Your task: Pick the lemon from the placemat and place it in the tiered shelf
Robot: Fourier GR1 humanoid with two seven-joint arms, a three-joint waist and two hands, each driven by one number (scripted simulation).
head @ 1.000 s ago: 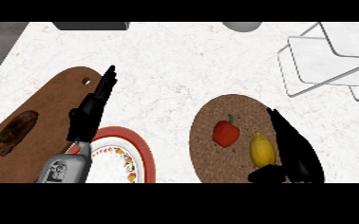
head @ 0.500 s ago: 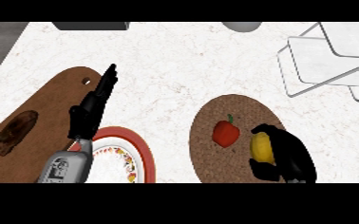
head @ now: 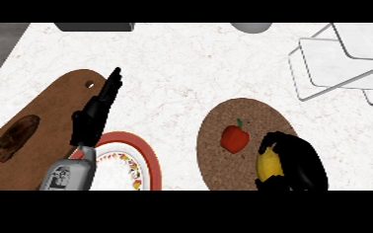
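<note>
The yellow lemon (head: 269, 164) lies on the right side of the round brown placemat (head: 218, 124), near the lower right. My right hand (head: 300, 162) is curled round the lemon, fingers over its top and bottom ends, hiding its right side. A red bell pepper (head: 235, 137) sits on the mat just left of the lemon. The white wire tiered shelf (head: 328, 59) stands at the upper right. My left hand (head: 93, 117) rests with straight fingers over the wooden board at the left.
A brown cutting board (head: 51, 108) with a dark piece of food (head: 18, 138) lies at the left. A red-rimmed plate (head: 131, 164) sits at the bottom beside my left forearm. A dark object (head: 94, 26) and a grey bowl (head: 252, 26) stand at the far edge.
My right hand went from lying straight beside the lemon to curling its fingers round it. The left hand has not moved.
</note>
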